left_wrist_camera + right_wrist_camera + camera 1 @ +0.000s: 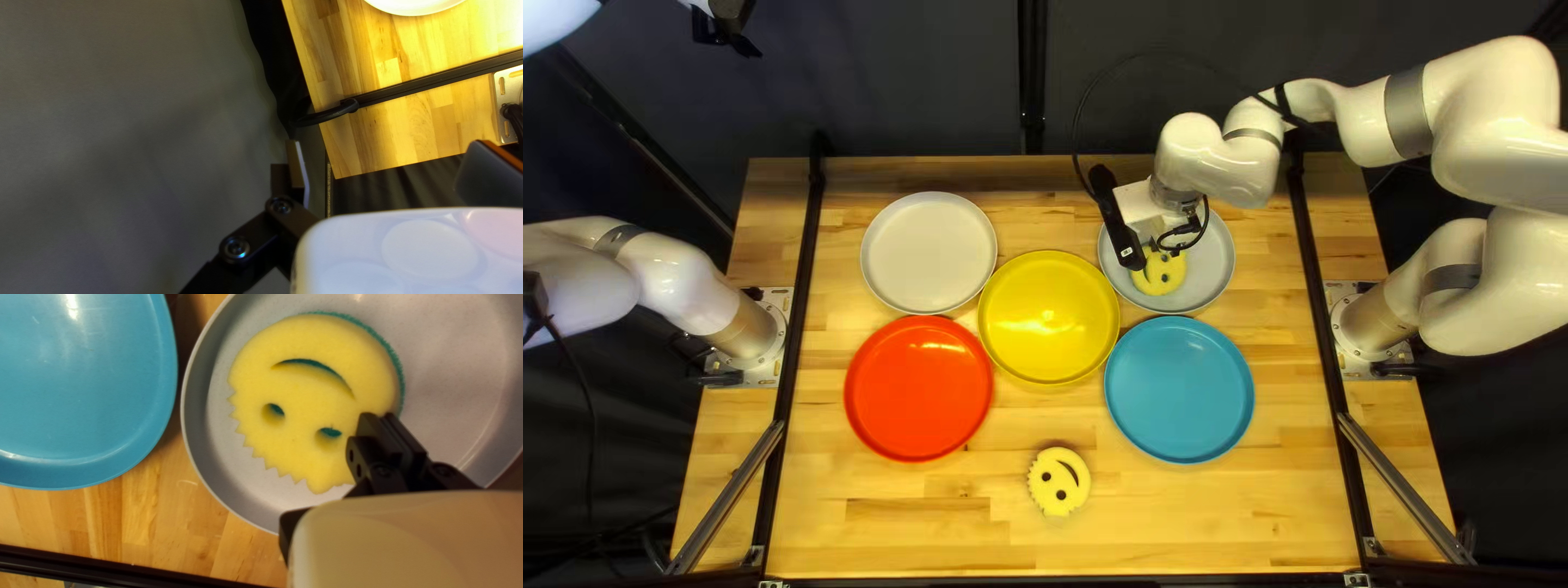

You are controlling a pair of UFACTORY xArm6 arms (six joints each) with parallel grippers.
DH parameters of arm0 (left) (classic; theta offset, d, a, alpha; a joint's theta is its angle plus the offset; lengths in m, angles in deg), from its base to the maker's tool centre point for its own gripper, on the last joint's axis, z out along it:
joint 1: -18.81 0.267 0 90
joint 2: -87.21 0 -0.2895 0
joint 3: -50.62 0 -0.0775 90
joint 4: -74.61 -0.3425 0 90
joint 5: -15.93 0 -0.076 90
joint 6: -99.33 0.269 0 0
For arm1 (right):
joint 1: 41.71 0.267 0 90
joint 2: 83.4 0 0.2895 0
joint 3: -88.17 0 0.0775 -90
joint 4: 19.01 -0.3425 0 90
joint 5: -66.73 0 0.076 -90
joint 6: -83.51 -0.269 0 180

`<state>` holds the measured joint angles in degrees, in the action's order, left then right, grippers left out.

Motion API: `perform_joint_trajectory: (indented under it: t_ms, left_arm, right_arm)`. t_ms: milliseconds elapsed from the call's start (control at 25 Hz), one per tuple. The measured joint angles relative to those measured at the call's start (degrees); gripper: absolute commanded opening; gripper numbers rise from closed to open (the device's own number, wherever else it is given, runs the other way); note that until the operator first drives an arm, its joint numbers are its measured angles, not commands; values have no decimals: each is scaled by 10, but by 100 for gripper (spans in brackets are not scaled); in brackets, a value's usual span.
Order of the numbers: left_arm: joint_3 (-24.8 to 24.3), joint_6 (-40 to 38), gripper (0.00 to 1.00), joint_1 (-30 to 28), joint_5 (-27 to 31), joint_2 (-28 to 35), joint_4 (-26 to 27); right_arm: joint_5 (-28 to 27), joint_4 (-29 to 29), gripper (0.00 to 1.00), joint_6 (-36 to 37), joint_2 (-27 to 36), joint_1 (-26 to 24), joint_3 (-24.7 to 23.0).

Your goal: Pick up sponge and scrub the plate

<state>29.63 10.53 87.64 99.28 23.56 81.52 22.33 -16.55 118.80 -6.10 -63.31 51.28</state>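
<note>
Low over gray plate (1215, 259), our right gripper (1154, 241) angles down, clenched, at edge of sponge (299, 419) inside; our left gripper (728, 44) (raised high) gapes wide.

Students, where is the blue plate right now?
In the top left view, the blue plate sits right of centre, on the near side of the grey plate, beside the yellow plate.

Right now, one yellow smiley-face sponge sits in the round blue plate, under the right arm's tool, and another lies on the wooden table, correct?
Wrong plate: the right wrist view shows that sponge in the round grey plate, under my right tool; the rest holds.
</note>
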Motion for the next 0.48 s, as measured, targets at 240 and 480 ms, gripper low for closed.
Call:
perform_joint_trajectory:
  t_ms: [240,480]
  left_arm:
    - [0,0,100,0,0,0,0]
    - [0,0,100,0,0,0,0]
  right_arm:
    - [-7,1,0,29,-39,-35,40]
    - [-23,2,0,46,-77,-58,88]
